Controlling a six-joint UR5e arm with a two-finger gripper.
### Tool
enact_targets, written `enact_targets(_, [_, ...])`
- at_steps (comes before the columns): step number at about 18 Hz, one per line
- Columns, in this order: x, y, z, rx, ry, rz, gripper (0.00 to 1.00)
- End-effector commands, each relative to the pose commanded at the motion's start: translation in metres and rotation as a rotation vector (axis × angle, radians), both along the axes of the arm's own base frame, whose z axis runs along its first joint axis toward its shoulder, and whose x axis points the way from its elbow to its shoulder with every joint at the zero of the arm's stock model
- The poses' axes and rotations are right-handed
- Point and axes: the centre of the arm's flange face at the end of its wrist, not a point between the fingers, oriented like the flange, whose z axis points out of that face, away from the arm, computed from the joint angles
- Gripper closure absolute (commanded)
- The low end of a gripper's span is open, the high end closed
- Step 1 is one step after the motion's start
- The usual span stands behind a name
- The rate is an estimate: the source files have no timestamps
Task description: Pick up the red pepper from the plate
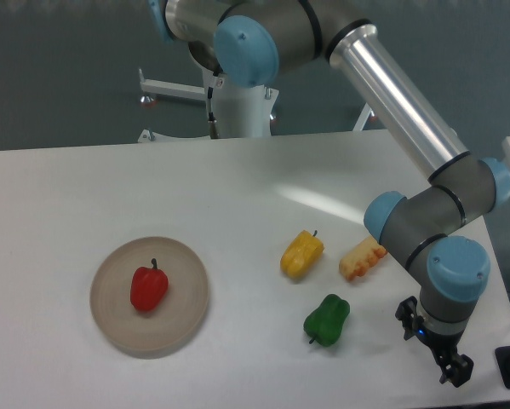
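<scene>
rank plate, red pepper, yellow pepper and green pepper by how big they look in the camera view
1. plate, by far the largest
2-4. red pepper, yellow pepper, green pepper: all look about alike, too close to rank. The green one lies slightly nearer the camera, which adds doubt.

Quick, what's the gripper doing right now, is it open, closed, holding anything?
Gripper: holding nothing, far from the red pepper on the plate; it is open.

Red pepper (149, 288) lay on plate (118, 328), left side of worktop (237, 179); end effector (455, 370) hung well apart at right edge.
</scene>
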Motion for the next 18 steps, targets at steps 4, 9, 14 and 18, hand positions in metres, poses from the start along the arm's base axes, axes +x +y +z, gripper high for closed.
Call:
enact_targets(4, [0.0, 0.0, 0.007, 0.008, 0.007, 0.004, 0.0])
enact_targets(9, [0.001, -0.001, 0.009, 0.009, 0.006, 0.004, 0.0])
enact_targets(14, [0.0, -0.001, 0.014, 0.02, 0.004, 0.002, 0.0])
enact_targets(18, [0.008, -0.007, 0.035, 0.018, 0.002, 0.027, 0.0])
